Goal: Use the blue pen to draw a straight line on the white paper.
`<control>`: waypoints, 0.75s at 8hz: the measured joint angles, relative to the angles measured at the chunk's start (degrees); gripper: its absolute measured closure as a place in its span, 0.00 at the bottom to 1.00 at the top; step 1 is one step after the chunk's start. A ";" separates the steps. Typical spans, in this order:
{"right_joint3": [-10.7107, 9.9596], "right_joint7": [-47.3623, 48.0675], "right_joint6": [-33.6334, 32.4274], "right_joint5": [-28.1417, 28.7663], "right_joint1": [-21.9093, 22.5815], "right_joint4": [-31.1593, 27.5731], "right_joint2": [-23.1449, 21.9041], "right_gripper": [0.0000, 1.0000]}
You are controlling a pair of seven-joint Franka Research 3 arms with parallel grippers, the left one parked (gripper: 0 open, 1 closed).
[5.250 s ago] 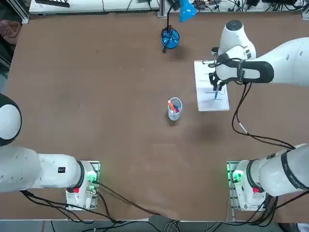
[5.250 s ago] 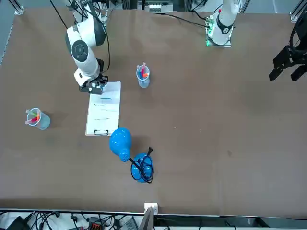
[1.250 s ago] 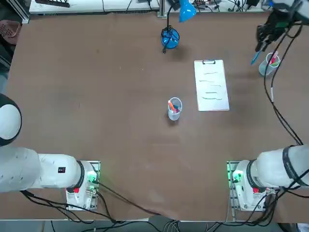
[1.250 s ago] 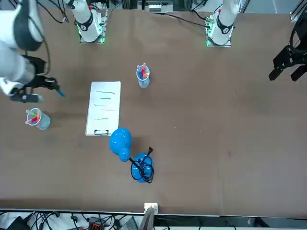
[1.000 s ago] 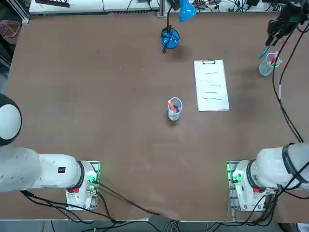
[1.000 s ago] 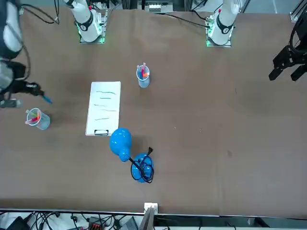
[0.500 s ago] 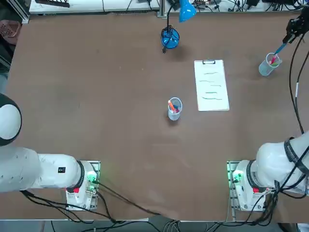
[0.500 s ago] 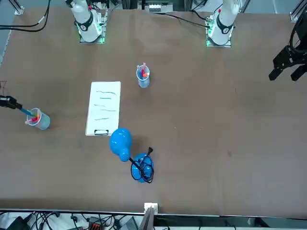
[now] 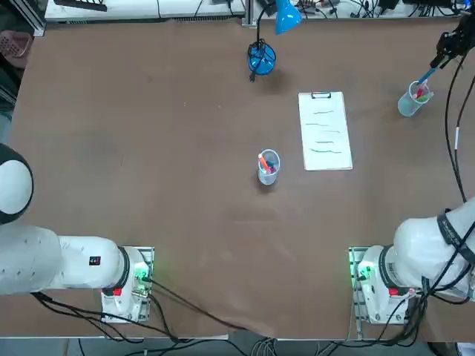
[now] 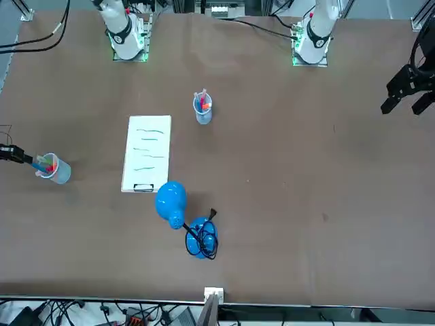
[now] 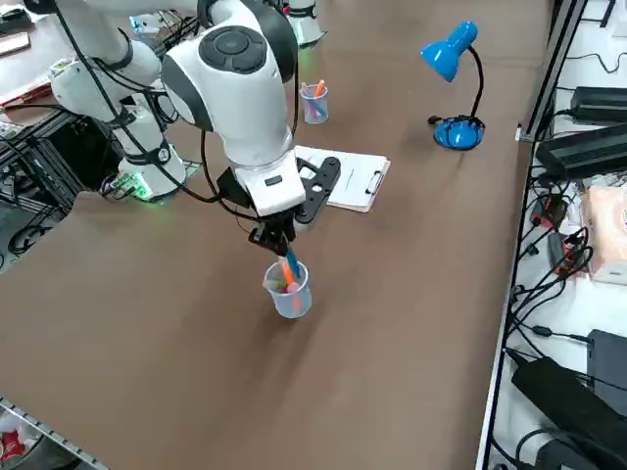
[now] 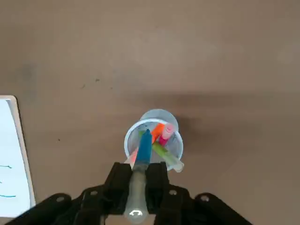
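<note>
Your wrist camera is showing what the overhead view only hints at: the right gripper (image 12: pixel 139 180) is clamping tight on the blue pen (image 12: pixel 143 150), its tip dipping into the clear cup (image 12: pixel 174 146) among orange, pink and green pens, well apart from the white paper (image 9: pixel 324 131).

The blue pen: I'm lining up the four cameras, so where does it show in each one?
Top view: blue pen near the right edge, slanting into the clear cup.
Front view: at the left edge, entering the cup.
Right side view: centre, under the right gripper.
Right wrist view: low centre, clamped in the shut gripper.
Shared landmark: the white paper.
</note>
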 joint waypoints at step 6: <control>0.02 -3.64 1.51 0.10 -1.46 -2.47 0.85 0.78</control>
